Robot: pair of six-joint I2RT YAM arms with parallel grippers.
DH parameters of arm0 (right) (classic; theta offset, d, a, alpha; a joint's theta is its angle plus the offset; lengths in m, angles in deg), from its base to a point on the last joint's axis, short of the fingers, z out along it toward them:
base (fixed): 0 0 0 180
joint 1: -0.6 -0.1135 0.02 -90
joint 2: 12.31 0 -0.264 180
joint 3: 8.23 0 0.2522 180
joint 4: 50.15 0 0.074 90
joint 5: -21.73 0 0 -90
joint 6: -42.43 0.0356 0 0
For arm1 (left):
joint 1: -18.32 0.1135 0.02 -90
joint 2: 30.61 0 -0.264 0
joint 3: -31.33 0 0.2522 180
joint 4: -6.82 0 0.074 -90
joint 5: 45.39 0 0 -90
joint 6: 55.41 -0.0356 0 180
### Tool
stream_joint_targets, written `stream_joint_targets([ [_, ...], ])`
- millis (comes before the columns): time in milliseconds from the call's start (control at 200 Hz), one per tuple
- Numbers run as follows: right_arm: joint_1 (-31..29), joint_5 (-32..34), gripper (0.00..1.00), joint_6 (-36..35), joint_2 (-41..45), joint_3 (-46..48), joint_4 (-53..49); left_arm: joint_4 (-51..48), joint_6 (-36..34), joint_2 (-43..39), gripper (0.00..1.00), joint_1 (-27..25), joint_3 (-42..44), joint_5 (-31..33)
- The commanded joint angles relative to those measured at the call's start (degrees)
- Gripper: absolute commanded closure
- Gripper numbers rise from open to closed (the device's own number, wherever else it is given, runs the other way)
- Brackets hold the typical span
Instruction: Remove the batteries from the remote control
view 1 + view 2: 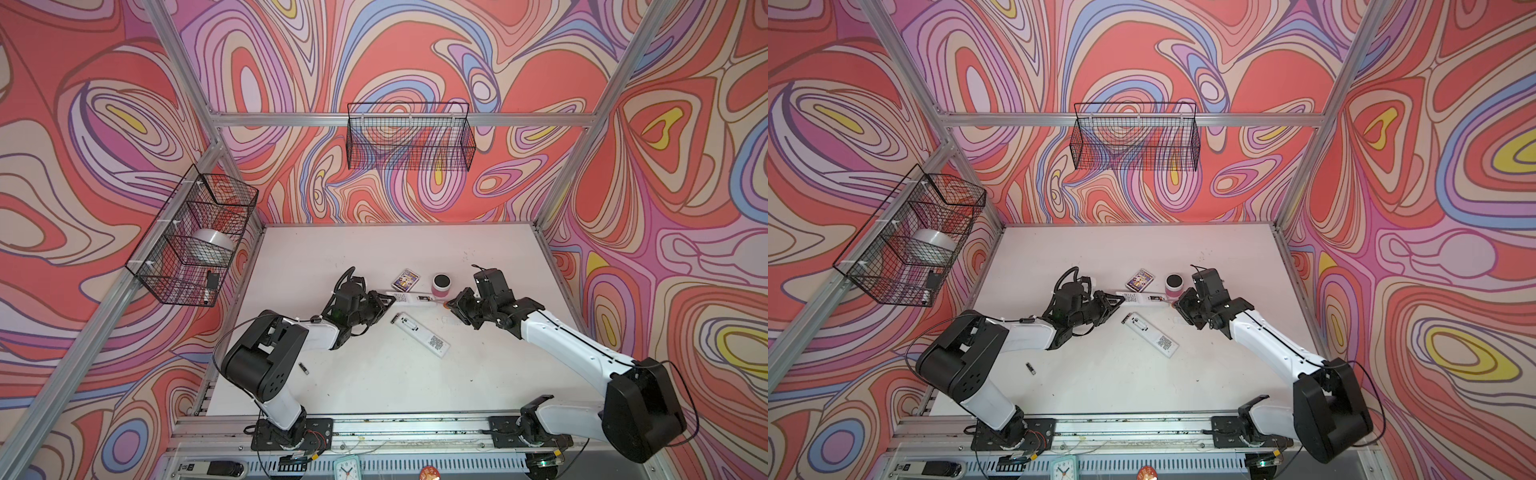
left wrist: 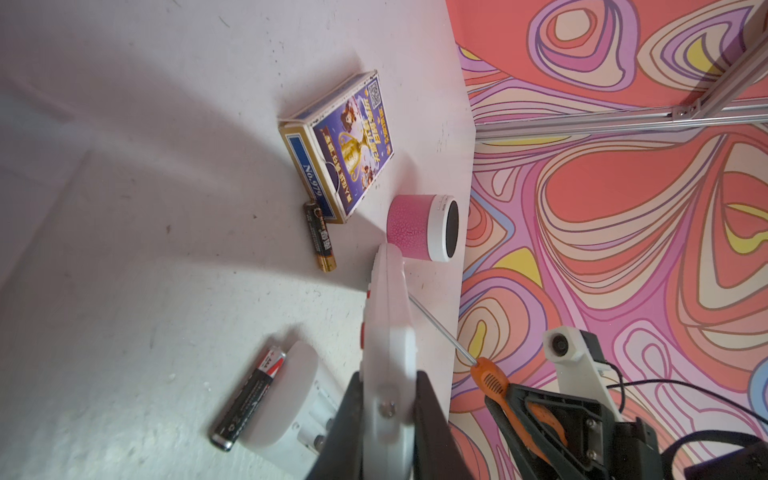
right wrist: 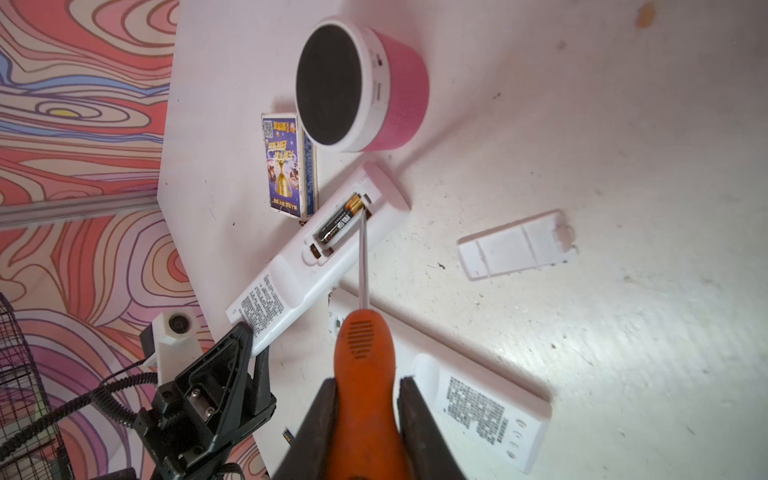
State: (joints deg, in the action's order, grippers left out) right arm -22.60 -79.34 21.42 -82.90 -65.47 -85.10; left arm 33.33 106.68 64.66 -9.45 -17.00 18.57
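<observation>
We find one battery (image 3: 338,220) left in the open bay of the remote (image 3: 291,286), lying along its length, gold end toward the rounded end by the speaker (image 3: 390,83). Three batteries (image 2: 320,237) lie loose on the table (image 1: 374,382), so we judge the job three-quarters done. The left end effector (image 2: 388,415) clamps the remote; the right end effector (image 3: 365,399) clamps a screwdriver (image 3: 361,353), tip at that gold end.
</observation>
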Motion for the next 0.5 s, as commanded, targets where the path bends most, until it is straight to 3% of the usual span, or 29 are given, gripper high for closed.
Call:
stream_joint_targets([
  [0, 0.2, 7.4, 0.98, 10.2, 5.6, 6.5, -4.8, -0.3, 0.5, 0.7, 1.0, -0.2, -0.4, -0.3],
  [125, 0.1, 9.2, 0.98, 15.4, 11.1, 12.0, -1.7, 1.1, 2.6, 1.9, 1.0, -0.2, -0.3, -0.6],
  [245, 0.1, 7.5, 0.98, 16.0, 11.1, 14.8, 3.4, 4.4, 5.9, 3.5, 1.0, -0.2, 0.2, -1.0],
  [496, 0.1, 6.1, 0.96, 1.1, 5.3, 10.9, 5.9, 3.4, 7.1, 3.2, 1.0, -0.2, 0.4, -1.8],
])
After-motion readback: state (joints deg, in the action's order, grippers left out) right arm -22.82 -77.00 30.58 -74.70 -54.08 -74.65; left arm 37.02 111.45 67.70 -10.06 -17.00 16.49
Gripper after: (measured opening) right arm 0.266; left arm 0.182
